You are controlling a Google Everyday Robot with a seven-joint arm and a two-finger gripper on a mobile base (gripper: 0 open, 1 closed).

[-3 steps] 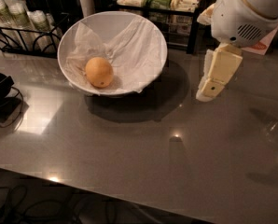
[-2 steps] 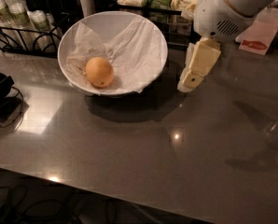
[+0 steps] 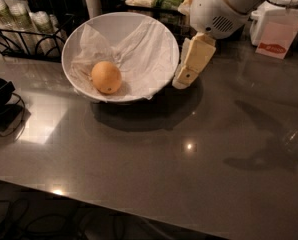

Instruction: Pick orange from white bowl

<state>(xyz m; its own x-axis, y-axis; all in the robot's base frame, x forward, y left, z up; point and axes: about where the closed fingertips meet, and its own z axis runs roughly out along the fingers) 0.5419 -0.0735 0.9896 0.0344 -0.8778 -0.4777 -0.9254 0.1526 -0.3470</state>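
Approach step, I'd say: end effector [image 3: 182,80] hangs just outside the right rim of the white bowl [image 3: 116,24], upper centre of frame (released or clenched, can't tell), while the orange [image 3: 106,77] sits low-left inside on the paper lining [image 3: 144,54]; next move probably needs clearing the rim, then descending.

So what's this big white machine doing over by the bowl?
A robot arm is going after the orange, which sits on the crumpled paper lining the white bowl on the grey table. Its tool hangs just outside the bowl's rim, on the side away from the fruit. The orange is not picked up yet.
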